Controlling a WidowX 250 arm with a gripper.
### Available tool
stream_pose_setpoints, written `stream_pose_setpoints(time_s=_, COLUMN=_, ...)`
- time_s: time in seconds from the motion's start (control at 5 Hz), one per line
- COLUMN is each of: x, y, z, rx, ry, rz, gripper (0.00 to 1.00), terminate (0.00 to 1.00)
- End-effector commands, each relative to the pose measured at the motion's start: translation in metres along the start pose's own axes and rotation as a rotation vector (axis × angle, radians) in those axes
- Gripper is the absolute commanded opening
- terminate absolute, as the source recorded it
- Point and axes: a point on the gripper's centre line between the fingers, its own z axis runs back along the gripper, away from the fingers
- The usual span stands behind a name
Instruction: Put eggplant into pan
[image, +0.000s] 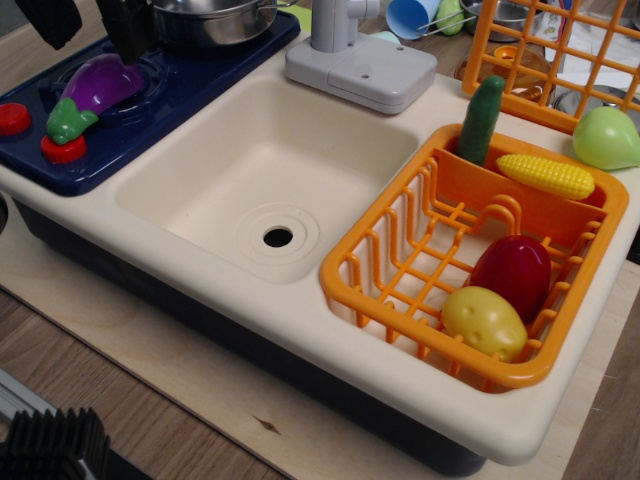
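In the single camera view, the gripper (88, 22) comes in at the top left corner, and its two dark fingers (128, 28) stand wide apart with nothing between them. One finger is near the left edge and the other hangs just above the upper end of the eggplant (92, 90). I cannot tell if it touches the eggplant. The eggplant lies on the burner of the dark blue stove (180, 90), with its green cap pointing down-left toward a red knob (63, 150); a second red knob (13, 118) is at the left edge. The pan (212, 20) stands on the rear of the stove, just behind the eggplant and cut by the top edge. Right of the stove is the cream sink (270, 165) with a grey faucet base (358, 68) behind it. The orange basket (390, 290) at the right holds a cucumber (481, 118), a corn cob (546, 174), a dark red toy (512, 274) and a yellow potato (484, 321). A green pear (606, 138) rests just beside the basket. Everything stands on a wooden worktop (190, 400).
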Motion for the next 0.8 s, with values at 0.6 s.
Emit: stream_pose_setpoints(time_s=0.6, x=-0.014, y=0.003, z=-0.038, rx=0.057, ry=-0.093, rz=-0.035, gripper=1.0, terminate=0.0)
